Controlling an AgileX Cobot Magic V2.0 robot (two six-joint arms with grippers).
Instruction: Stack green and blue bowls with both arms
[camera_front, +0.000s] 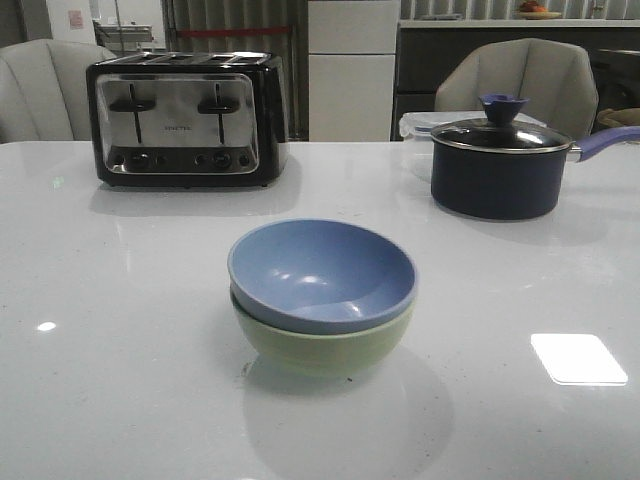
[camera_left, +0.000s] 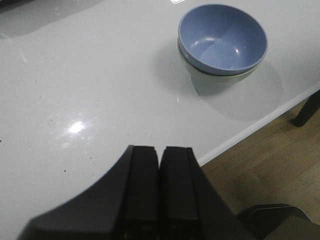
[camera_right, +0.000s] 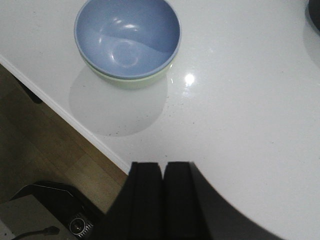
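The blue bowl (camera_front: 322, 272) sits nested inside the green bowl (camera_front: 322, 345) at the middle of the white table, near its front edge. The stack also shows in the left wrist view, blue bowl (camera_left: 222, 39) over green bowl (camera_left: 220, 80), and in the right wrist view, blue bowl (camera_right: 127, 36) over green bowl (camera_right: 131, 81). My left gripper (camera_left: 160, 150) is shut and empty, held back from the stack over the table's edge. My right gripper (camera_right: 163, 165) is shut and empty, also back from the stack. Neither arm shows in the front view.
A black and chrome toaster (camera_front: 185, 118) stands at the back left. A dark lidded saucepan (camera_front: 497, 165) with a blue handle stands at the back right, a clear container behind it. The table's front edge (camera_left: 250, 127) drops to a wooden floor.
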